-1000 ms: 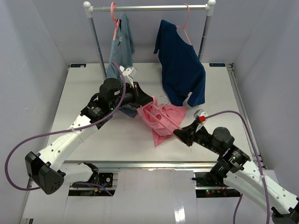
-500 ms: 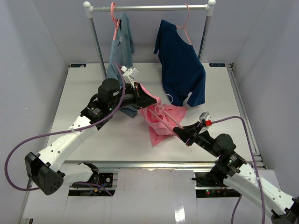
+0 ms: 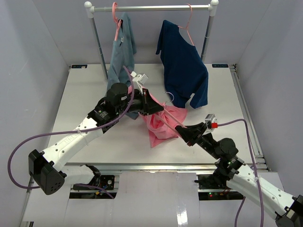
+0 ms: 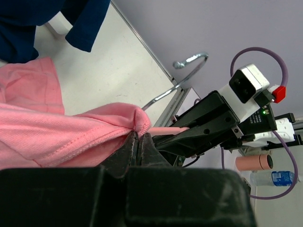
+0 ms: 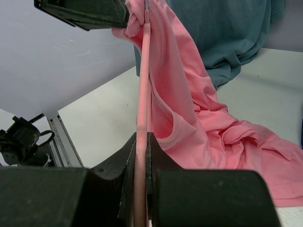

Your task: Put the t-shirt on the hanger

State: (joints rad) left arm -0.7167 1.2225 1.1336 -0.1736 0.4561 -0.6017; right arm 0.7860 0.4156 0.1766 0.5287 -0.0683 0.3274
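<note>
White table (image 3: 85, 99) from above: the t-shirt (image 3: 163, 126) bunches mid-table between both arms, seemingly half-threaded. Left wrist: the left gripper (image 4: 137, 143) is closed, pinching its hem beside the hanger (image 4: 164, 129). Right wrist: the right gripper (image 5: 141, 142) clamps the hanger's bar; next, fabric likely needs drawing farther along.

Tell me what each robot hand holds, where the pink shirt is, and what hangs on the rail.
left gripper: shut on t-shirt
right gripper: shut on hanger
t-shirt: bunched over the hanger, lower part on table
rail: navy shirt and grey-blue shirt, each on its own hanger
</note>
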